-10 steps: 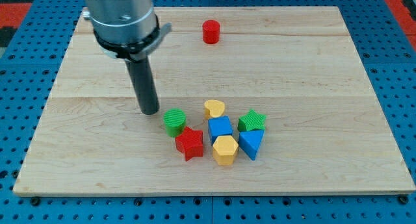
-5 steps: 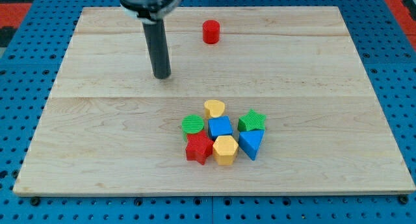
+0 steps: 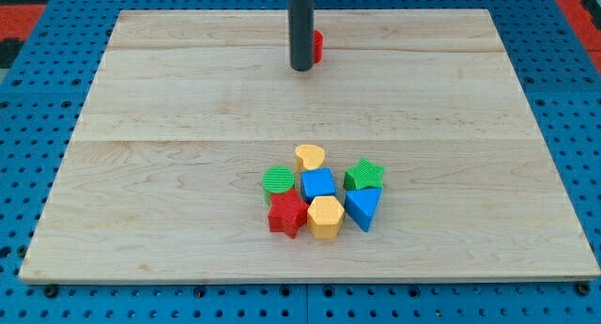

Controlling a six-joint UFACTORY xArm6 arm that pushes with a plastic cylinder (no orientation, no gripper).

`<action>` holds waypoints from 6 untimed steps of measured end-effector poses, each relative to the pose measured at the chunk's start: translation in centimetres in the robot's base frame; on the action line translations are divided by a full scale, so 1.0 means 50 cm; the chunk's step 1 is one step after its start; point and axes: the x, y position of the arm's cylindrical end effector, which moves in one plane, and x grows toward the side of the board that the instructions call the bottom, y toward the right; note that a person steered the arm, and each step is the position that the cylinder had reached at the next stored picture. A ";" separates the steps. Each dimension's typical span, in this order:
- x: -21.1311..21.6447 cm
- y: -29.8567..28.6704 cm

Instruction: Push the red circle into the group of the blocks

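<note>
Rod reaches the red circle, far from the cluster.
Nearest the view's bottom sat the group [image 3: 321, 198]; well beyond it, my tip [image 3: 300, 69] covered the red circle [image 3: 317, 46], jawless. A push from this side risked shoving it sideways, missing the group.

We see the red circle [image 3: 317, 46] near the view's top, mostly hidden behind our rod, only its right edge showing. The group of blocks [image 3: 322, 198] sits well apart, toward the view's bottom.
</note>
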 end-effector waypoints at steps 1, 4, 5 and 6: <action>-0.053 -0.042; -0.159 0.001; -0.025 0.054; 0.101 0.067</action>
